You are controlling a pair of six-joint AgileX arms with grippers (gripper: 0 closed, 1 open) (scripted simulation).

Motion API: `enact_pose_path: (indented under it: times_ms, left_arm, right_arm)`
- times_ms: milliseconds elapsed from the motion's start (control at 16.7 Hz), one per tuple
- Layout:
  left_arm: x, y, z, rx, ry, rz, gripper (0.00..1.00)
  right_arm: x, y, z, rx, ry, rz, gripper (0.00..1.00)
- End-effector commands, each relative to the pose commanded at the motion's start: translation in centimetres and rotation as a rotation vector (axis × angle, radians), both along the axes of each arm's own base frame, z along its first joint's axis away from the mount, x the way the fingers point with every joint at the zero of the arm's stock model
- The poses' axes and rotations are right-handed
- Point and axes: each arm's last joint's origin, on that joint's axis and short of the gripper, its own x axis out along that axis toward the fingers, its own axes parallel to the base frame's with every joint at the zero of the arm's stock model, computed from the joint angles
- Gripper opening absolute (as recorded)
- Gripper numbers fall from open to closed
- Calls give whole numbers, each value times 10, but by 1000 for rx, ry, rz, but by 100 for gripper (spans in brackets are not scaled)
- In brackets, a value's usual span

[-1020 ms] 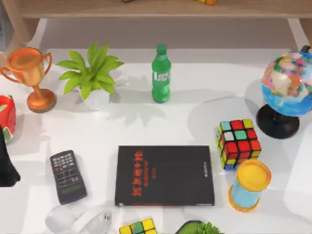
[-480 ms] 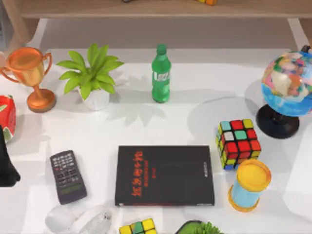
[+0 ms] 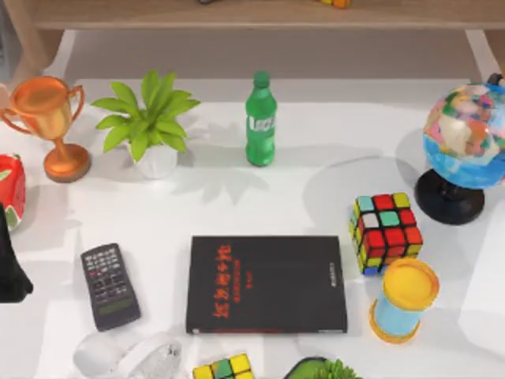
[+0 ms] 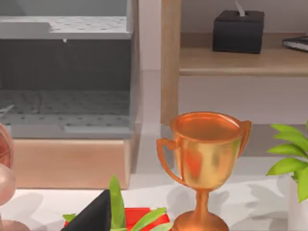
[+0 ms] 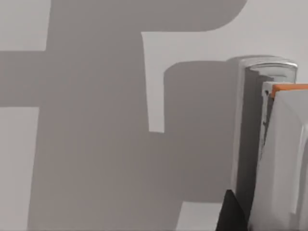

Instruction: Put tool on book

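White surface (image 3: 237, 205) is pretty crowded: black book (image 3: 267, 284) lower middle, trophy (image 3: 49, 122) upper left, globe (image 3: 465, 150) far right, green bottle (image 3: 260, 120) top centre.

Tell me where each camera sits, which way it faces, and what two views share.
Top view: above the table, looking down at the book, keypad, bottle and globe; a dark part of the left arm sits at the left edge.
Left wrist view: low, facing level toward the shelf; a dark tip may be the robot's.
Right wrist view: close over a pale shadowed surface beside a grey object; unclear whether that is the robot's.
Shared: the trophy and plant, in the top and left wrist views.
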Motion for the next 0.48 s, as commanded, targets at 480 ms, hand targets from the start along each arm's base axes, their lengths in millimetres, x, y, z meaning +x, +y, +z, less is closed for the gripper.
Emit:
enact_pose_path:
  times_ms: [480]
  left_arm:
    - [0, 0, 0, 0, 0, 0, 100]
  right_arm:
    - [-29, 21, 106, -69, -108, -236, 0]
